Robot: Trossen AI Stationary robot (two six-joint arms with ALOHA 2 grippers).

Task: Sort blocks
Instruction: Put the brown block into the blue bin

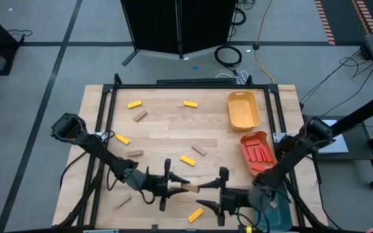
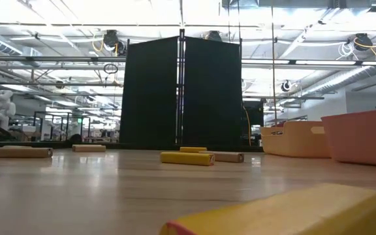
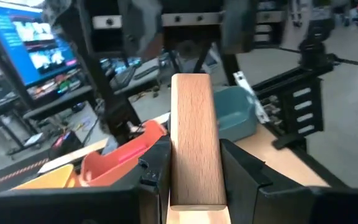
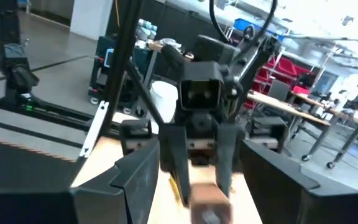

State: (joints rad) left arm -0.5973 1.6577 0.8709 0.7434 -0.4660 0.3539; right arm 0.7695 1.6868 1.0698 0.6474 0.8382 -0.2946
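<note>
A light wooden surface (image 1: 167,129) framed by black rails is seen from above, with an orange tray (image 1: 243,109) at its far right and a red tray (image 1: 258,153) of red blocks (image 1: 259,154) just in front of that tray. Well in front of the orange tray, near the surface's front edge, a tan block (image 3: 196,146) is clamped lengthwise by the left tool (image 1: 169,186). The right tool (image 1: 221,187) is held spread apart facing the block's other end, while yellow blocks (image 1: 187,160) and tan ones lie scattered left of the orange tray.
</note>
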